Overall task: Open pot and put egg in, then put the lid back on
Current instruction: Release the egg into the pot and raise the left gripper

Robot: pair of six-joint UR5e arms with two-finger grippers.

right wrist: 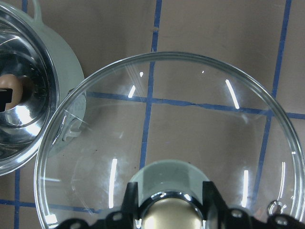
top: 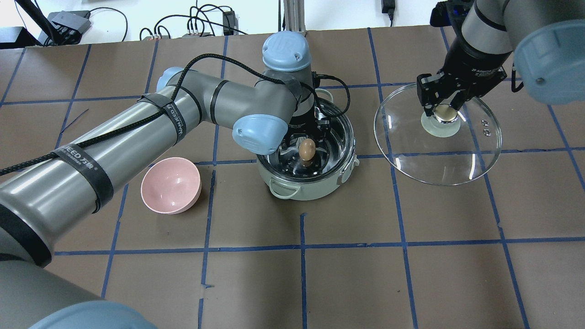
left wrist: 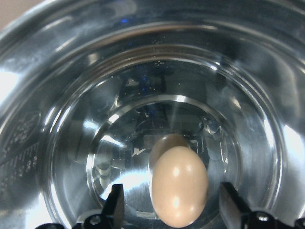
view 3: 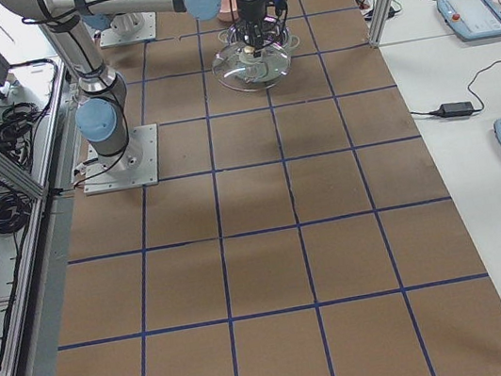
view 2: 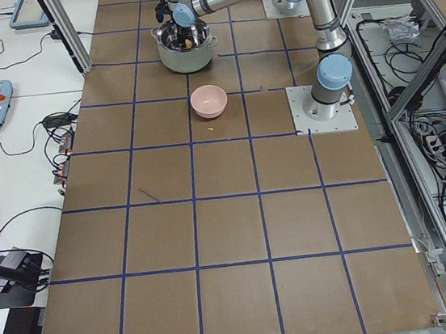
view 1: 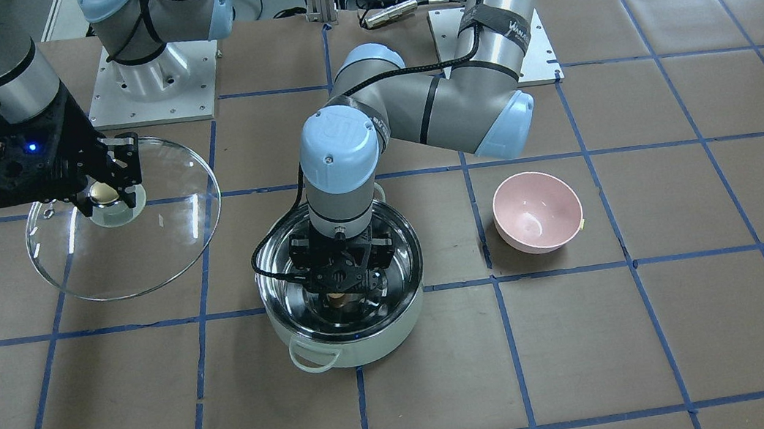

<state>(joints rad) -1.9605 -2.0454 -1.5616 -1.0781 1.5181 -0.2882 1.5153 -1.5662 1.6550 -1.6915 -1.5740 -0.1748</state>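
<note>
The pale mint pot stands uncovered at the table's middle, steel inside showing. My left gripper reaches down into it. In the left wrist view the brown-tan egg sits low over the pot's bottom between the open fingers, with a gap on each side. The egg also shows in the overhead view. My right gripper is shut on the beige knob of the glass lid. It holds the lid level above the table beside the pot.
A pink bowl sits on the table on my left side of the pot. The lid's edge overlaps the pot's side wall in the right wrist view. Blue tape lines mark the brown table.
</note>
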